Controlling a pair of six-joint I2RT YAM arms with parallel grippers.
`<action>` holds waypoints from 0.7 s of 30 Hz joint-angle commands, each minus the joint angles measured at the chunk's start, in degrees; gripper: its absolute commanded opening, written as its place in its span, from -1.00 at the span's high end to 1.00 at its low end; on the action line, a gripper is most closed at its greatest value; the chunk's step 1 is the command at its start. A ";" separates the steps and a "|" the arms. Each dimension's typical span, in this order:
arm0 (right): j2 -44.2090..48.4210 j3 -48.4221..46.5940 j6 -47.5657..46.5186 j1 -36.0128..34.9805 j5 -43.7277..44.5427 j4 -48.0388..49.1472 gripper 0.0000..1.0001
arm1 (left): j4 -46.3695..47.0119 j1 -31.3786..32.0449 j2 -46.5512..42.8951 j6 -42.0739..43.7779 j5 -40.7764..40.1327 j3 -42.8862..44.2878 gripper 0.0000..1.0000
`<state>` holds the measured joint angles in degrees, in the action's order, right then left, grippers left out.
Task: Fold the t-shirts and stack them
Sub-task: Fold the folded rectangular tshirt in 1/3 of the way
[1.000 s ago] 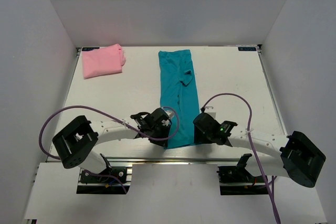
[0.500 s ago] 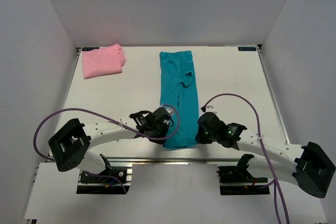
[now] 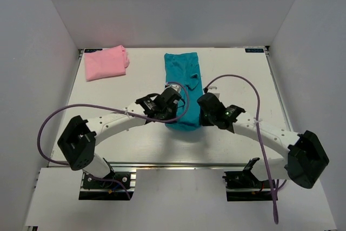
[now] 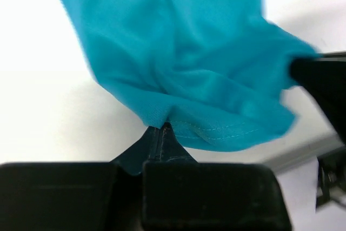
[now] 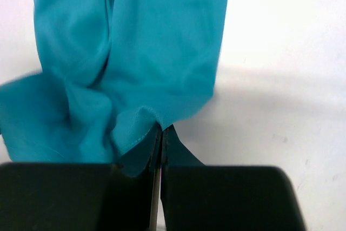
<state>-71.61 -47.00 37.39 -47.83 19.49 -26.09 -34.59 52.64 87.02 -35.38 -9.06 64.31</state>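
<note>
Teal t-shirt [image 3: 181, 71] runs near-to-far; left tool [image 4: 164, 129], right tool [image 5: 161, 130] pinch hem.

Overhead view, two close wrist views, shared teal shirt [image 3: 181, 68]

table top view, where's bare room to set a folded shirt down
Widest: right of the teal shirt, out to the table edge. Also the strip between it and the pink shirt. Crowded mid-table, where left gripper and right gripper pinch its hem.
</note>
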 commanded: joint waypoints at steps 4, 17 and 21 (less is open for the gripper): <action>-6.78 -9.50 -6.18 6.17 0.73 4.38 1.00 | 1.54 -7.80 3.14 1.27 -3.51 5.73 1.00; -19.87 -22.95 -12.16 14.60 -2.17 6.93 1.00 | 8.39 -16.34 11.67 8.56 0.44 14.77 1.00; -23.21 -26.64 -13.57 15.66 -3.75 7.01 1.00 | 11.38 -17.57 13.87 11.28 0.45 16.02 1.00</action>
<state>-93.32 -70.04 25.96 -32.95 16.51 -20.71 -27.09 35.70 100.77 -27.33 -9.54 78.08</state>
